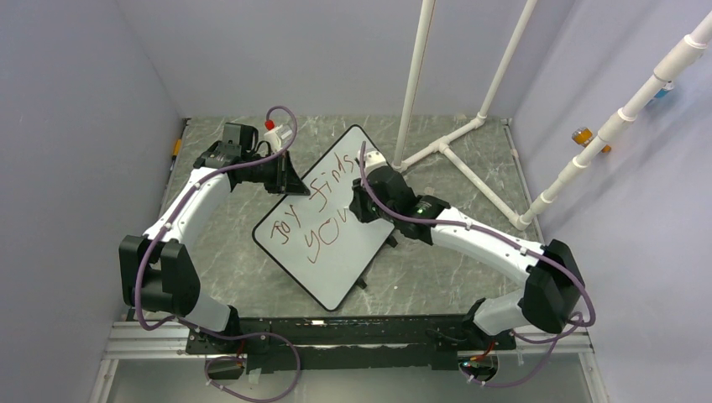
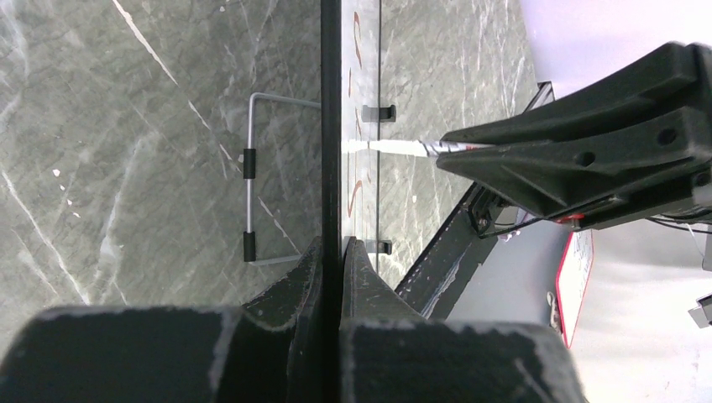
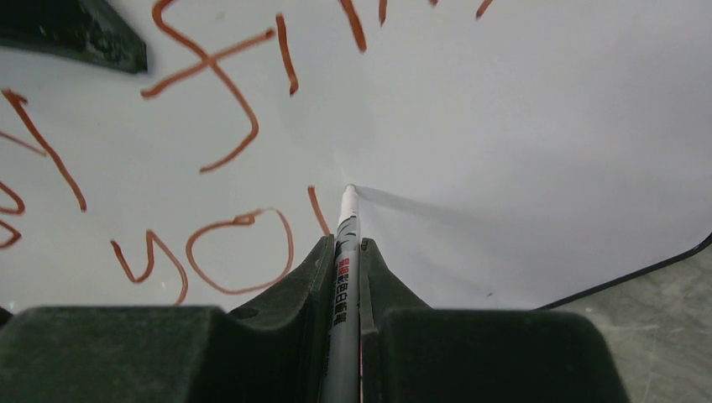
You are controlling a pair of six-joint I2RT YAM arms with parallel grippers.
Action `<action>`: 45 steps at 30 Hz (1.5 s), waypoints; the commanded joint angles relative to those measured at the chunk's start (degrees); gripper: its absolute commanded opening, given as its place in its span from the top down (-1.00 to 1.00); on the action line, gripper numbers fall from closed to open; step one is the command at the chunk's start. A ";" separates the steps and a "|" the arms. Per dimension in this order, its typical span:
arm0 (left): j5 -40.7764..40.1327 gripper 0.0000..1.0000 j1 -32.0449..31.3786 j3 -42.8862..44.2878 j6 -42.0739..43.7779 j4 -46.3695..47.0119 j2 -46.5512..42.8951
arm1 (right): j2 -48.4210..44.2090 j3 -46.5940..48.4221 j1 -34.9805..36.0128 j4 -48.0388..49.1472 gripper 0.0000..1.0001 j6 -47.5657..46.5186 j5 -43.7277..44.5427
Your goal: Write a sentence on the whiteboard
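Left claw (image 2: 338, 249) is clamped shut on the whiteboard (image 1: 357, 252) rim so the board, standing skewed mid-table (image 1: 227, 243) with one corner toward the far edge, doesn't slide under pen pressure. Right claw (image 3: 346, 248) is pinched on the marker (image 3: 344, 281), tip touching the board just right of "yo" in the sentence (image 3: 210, 61). My guess is I'm mid-"u".

whiteboard (image 1: 346, 270), handwritten sentence (image 1: 323, 237) "Joy finds yo" plus one stroke, marker (image 3: 342, 285) label illegible
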 commanded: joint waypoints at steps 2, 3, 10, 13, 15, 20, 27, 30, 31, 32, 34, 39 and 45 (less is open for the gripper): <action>-4.26 1.00 -0.09 1.40 3.88 4.24 -1.64 | 3.20 5.93 -0.98 0.27 1.00 -2.04 1.55; -4.23 1.00 -0.09 1.36 3.89 4.16 -1.62 | 3.46 6.39 -1.08 0.37 1.00 -2.10 1.46; -4.37 1.00 -0.09 1.45 3.89 4.11 -1.54 | 2.00 4.23 -1.11 1.39 1.00 -1.69 -1.35; -4.31 1.00 -0.09 1.45 3.82 4.17 -1.62 | 0.10 0.83 -1.09 1.62 1.00 -0.81 -2.16; -4.23 1.00 -0.09 1.45 3.76 4.28 -1.63 | -1.31 -1.75 -1.07 1.92 1.00 0.06 -2.77; -4.05 1.00 -0.09 1.52 3.65 4.31 -1.60 | -4.10 -6.12 -1.09 1.52 1.00 1.32 -2.59; -4.02 1.00 -0.09 1.59 3.71 4.19 -1.89 | -7.26 -3.92 -0.98 -1.40 1.00 0.35 -0.66; -3.94 1.00 0.00 1.88 3.72 4.12 -2.02 | -8.72 -3.59 0.01 -1.54 1.00 0.22 -2.43; -3.86 1.00 0.00 1.91 3.65 4.13 -1.98 | -9.22 -3.95 0.76 -1.18 1.00 0.06 -3.44; -3.84 1.00 0.00 1.82 3.56 4.27 -2.09 | -9.78 -4.60 1.84 -0.56 1.00 -0.53 -4.00; -3.84 1.00 0.00 1.80 3.50 4.33 -2.07 | -10.69 -6.28 4.68 0.85 1.00 -1.50 -3.78; -3.67 1.00 0.00 1.78 3.23 4.65 -2.07 | -11.68 -10.57 12.22 4.54 1.00 -4.00 -1.57; -3.82 1.00 -0.02 1.59 3.18 4.72 -2.15 | -10.76 -14.76 14.78 7.98 1.00 -4.12 1.57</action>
